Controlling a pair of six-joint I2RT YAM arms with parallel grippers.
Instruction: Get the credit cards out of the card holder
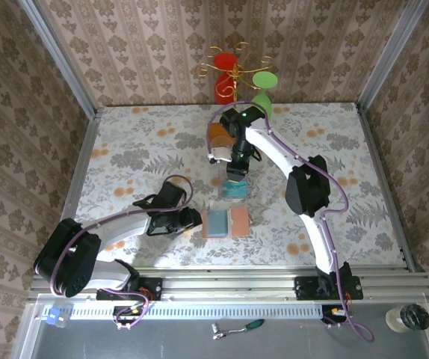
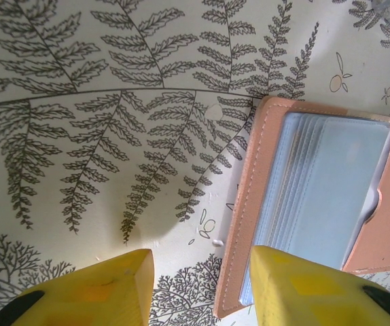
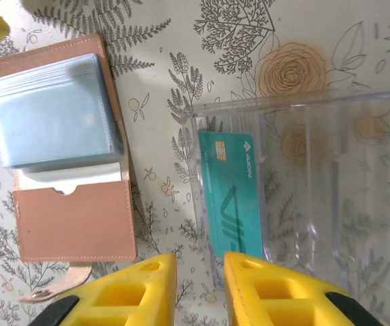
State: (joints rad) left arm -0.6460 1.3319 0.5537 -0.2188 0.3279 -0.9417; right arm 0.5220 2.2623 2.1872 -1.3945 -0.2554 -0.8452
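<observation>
One teal credit card (image 3: 232, 197) lies in the single clear tray (image 3: 331, 204) at centre-right of the right wrist view. The right gripper (image 3: 200, 288) is at the bottom edge beside it, jaws narrowly apart and empty, so this looks like the drop-off step. The one card holder (image 3: 59, 149) lies open at upper left, and a pale edge (image 3: 45, 182) in its pocket is perhaps another card. Next that needs pinching out while the left gripper (image 2: 200, 265), jaws part open and empty with one finger over the holder's edge, steadies it.

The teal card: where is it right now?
In the right wrist view the teal card lies in the clear tray's end compartment nearest the open card holder, just ahead of the right gripper.
</observation>
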